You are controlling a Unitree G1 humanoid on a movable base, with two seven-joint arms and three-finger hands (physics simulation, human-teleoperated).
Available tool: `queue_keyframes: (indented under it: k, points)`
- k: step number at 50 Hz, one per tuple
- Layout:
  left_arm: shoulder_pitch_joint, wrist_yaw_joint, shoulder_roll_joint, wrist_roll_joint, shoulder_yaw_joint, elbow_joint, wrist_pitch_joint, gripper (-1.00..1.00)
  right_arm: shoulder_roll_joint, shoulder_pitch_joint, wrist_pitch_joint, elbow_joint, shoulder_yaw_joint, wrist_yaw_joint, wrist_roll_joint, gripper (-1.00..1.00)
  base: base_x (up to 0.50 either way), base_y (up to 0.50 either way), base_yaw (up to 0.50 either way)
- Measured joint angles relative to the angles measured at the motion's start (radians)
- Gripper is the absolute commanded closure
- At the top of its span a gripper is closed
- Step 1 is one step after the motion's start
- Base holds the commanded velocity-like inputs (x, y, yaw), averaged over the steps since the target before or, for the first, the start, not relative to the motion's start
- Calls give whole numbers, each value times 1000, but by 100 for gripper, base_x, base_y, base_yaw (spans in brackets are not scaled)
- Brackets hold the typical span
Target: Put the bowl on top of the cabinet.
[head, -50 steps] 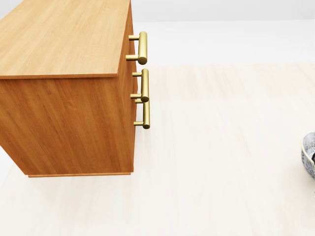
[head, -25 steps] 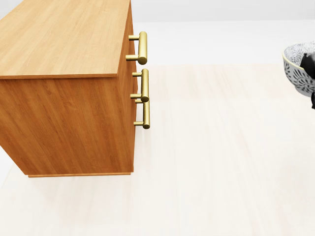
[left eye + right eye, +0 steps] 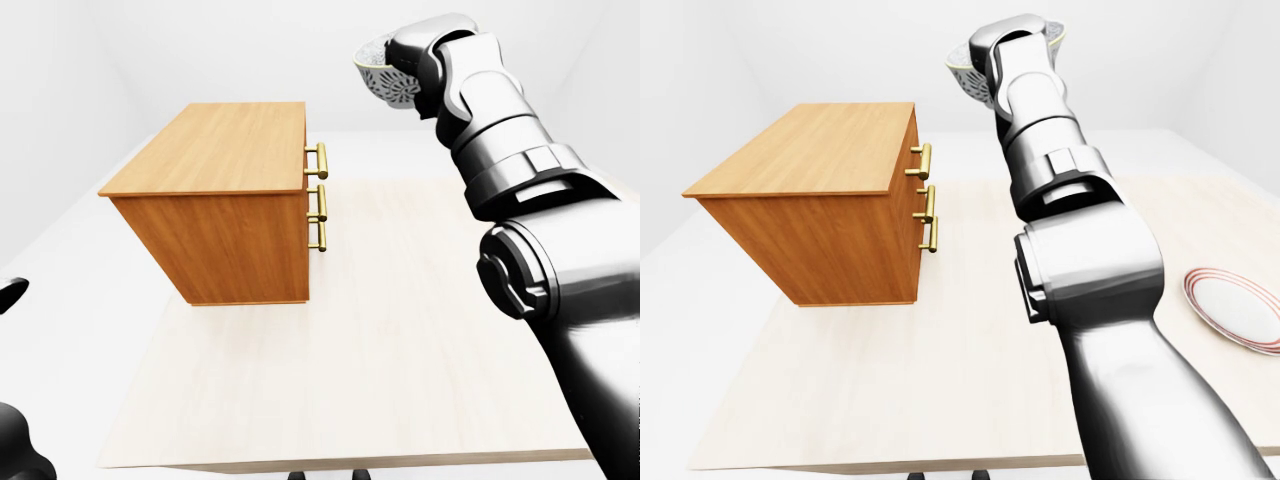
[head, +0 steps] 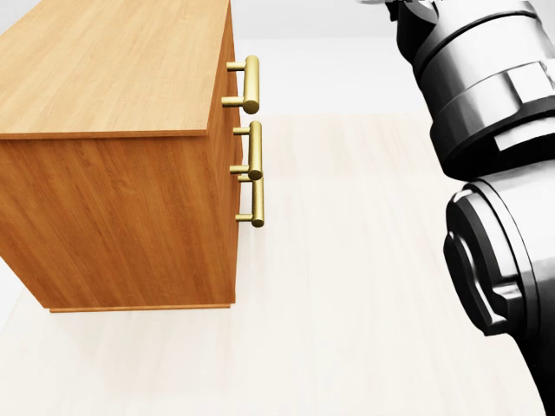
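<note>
The patterned bowl hangs high in the air, up and to the right of the wooden cabinet. My right hand holds it at the end of my raised right arm; the forearm hides most of the fingers. In the right-eye view the bowl shows on either side of the wrist. The head view has the cabinet's top at the left and the arm at the right, with the bowl out of sight. My left hand is only a dark shape low at the left edge.
The cabinet stands on a pale wooden table, its brass handles facing right. A white plate with a red rim lies at the table's right side. The table's lower edge is near the views' bottom.
In the head view the bowl climbed along the right edge and left through the top. My right arm has risen into that view and now fills its right side. The cabinet has not moved.
</note>
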Motion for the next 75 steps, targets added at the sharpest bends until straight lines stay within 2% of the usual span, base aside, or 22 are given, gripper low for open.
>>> queue_keyframes:
  k: [11, 28, 52, 75]
  points:
    - [2, -4, -2, -5, 0, 2, 0, -100, 140, -84, 0, -3, -17, -44, 60, 100, 0, 0, 0]
    - [2, -4, -1, -12, 2, 9, 0, -100, 257, -139, 0, -11, -12, -69, 195, 100, 0, 0, 0]
    - [4, -3, 0, -18, 3, 15, 0, -100, 328, -139, 0, -19, -6, -41, 380, 100, 0, 0, 0]
    - [7, -2, -1, -26, 8, 12, 0, -100, 363, -46, 0, -16, 28, -72, 418, 100, 0, 0, 0]
